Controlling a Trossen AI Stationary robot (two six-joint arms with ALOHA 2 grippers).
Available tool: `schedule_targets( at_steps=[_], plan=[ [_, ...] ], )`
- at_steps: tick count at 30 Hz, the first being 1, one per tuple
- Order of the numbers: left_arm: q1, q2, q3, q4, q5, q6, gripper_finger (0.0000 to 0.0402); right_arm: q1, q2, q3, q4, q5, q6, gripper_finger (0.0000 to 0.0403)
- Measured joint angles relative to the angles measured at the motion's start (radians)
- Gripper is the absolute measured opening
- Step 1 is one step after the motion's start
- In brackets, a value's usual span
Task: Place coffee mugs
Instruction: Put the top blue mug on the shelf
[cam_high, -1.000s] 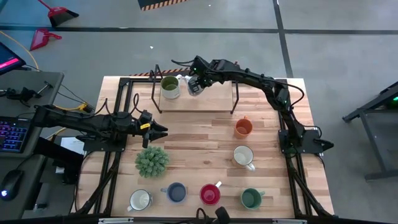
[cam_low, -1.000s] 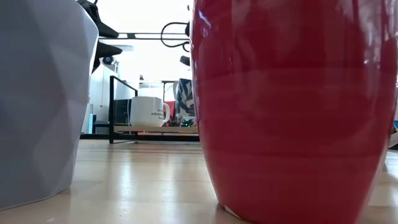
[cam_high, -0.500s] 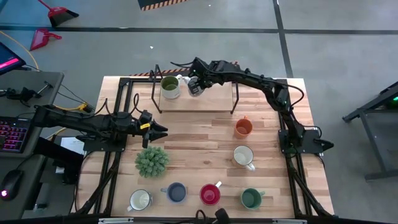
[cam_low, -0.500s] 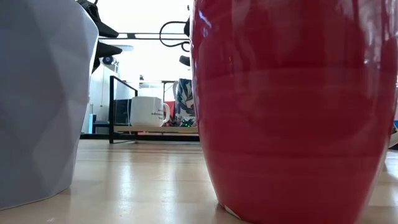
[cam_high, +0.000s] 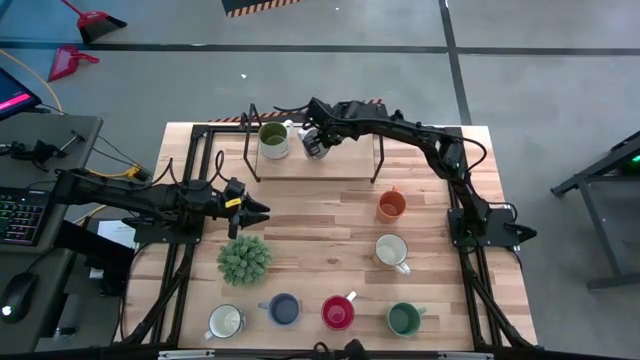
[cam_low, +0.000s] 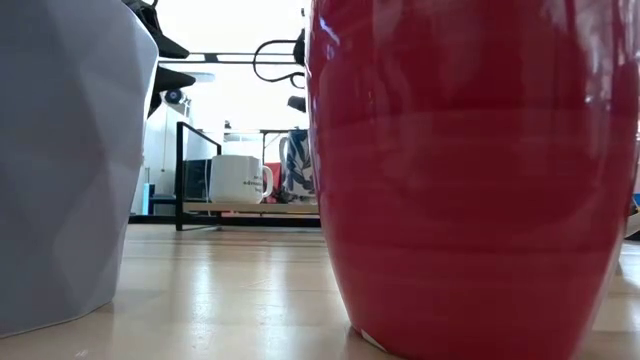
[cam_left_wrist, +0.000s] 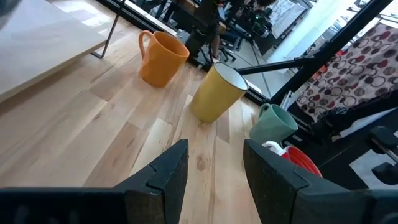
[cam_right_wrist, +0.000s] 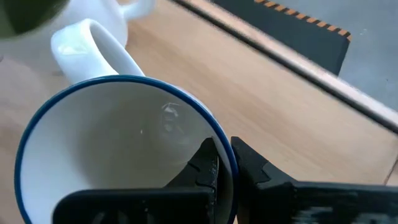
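Note:
My right gripper (cam_high: 318, 140) reaches over the raised wooden shelf (cam_high: 345, 162) at the table's far side. It is shut on a patterned mug with a blue rim and white inside (cam_right_wrist: 118, 143), which also shows in the low view (cam_low: 296, 168). A mug with an olive-green inside (cam_high: 273, 140) stands on the shelf just left of it. My left gripper (cam_high: 256, 208) is open and empty over the table's left middle, above the bushy plant (cam_high: 245, 258). Orange (cam_high: 391, 205), white (cam_high: 390, 250), cream (cam_high: 226, 321), blue (cam_high: 283, 309), red (cam_high: 338, 312) and green (cam_high: 404, 319) mugs stand on the table. My right gripper holds the blue-rimmed mug by its rim wall (cam_right_wrist: 225, 155), on the side away from the handle (cam_right_wrist: 106, 50). One finger (cam_right_wrist: 208, 163) is inside the mug and one (cam_right_wrist: 255, 171) is outside. The mug is upright with its base at the shelf board; whether it rests there I cannot tell.
The shelf has black metal legs (cam_high: 379, 160). Black frame rails (cam_high: 190, 160) run along the table's left and right sides. The red mug (cam_low: 470, 170) and a grey faceted pot (cam_low: 60, 150) fill the low view's foreground.
My right gripper has shifted a little toward the table's near side with the blue-rimmed mug. In the low view the mug now shows more fully, upright, with its handle on the left and its base down at the shelf board.

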Motion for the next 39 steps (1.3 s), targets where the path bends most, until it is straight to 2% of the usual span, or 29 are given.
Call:
schedule_targets(
  at_steps=[18, 39],
  plan=[
    [0.000, 0.000, 0.000, 0.000, -0.001, 0.009, 0.0142, 0.018, 0.006, 0.000, -0.070, -0.028, 0.004, 0.0000],
    [0.000, 0.000, 0.000, 0.000, -0.001, 0.010, 0.0142, 0.028, 0.007, -0.040, -0.051, -0.075, 0.027, 0.0000]
  ],
)
